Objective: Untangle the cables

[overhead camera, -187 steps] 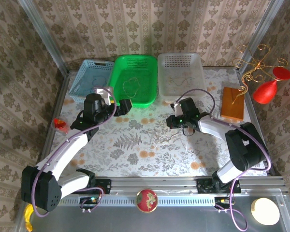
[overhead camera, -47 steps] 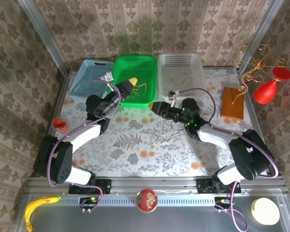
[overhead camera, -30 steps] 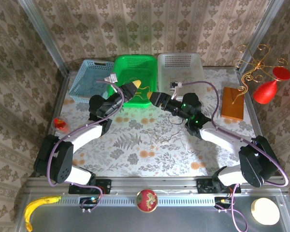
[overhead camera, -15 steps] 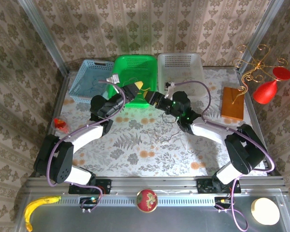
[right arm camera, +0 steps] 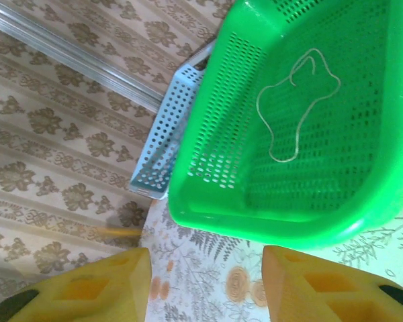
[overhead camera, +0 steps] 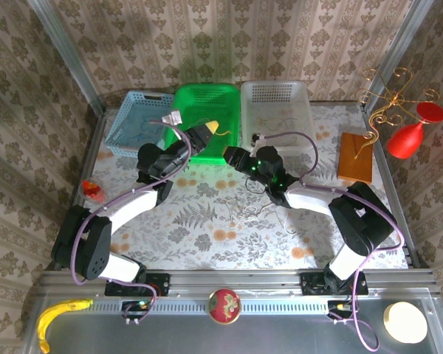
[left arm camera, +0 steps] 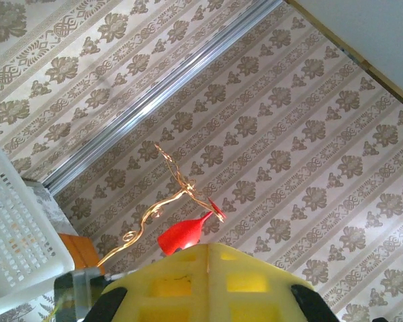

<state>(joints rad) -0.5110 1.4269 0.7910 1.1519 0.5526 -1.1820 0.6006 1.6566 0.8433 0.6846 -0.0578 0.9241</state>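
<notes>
On the table (overhead camera: pixel 207 236), between the two arms and a little nearer the right one, lay the cables (overhead camera: pixel 251 209), a loose tangle of thin pale cords spread flat on the floral cloth. Their colours were too faint from above to sort. A tan cable (right arm camera: pixel 265 97) lay apart from them as a single open loop on the floor of the green basket (right arm camera: pixel 255 221). Another cable (overhead camera: pixel 277 118) lay in thin curls in the white basket (overhead camera: pixel 275 87) just to the right of the green one. The right gripper (overhead camera: pixel 232 156) hung just in front of the green basket's near rim, above the cloth. Its yellow fingers (right arm camera: pixel 94 288) were parted, with basket and cloth showing through the gap. The left gripper (overhead camera: pixel 209 131) stood over the near right part of the green basket, tilted up toward the back wall. Its fingers (left arm camera: pixel 168 288) were pressed together along a fine seam, and whether a cord was pinched there could not be told. The two grippers were near each other but apart. A blue basket (overhead camera: pixel 133 110) sat beside the green one on its left. A brown block (overhead camera: pixel 356 156) stood by the table's right edge, and past the far right corner rose a gold wire stand (overhead camera: pixel 387 96) with red ornaments (overhead camera: pixel 406 140). A small red thing (overhead camera: pixel 94 190) lay at the left edge. On the metal ledge before the arm bases were a banana (overhead camera: pixel 55 313), a red ball (overhead camera: pixel 224 304) and a white disc (overhead camera: pixel 404 322).
</notes>
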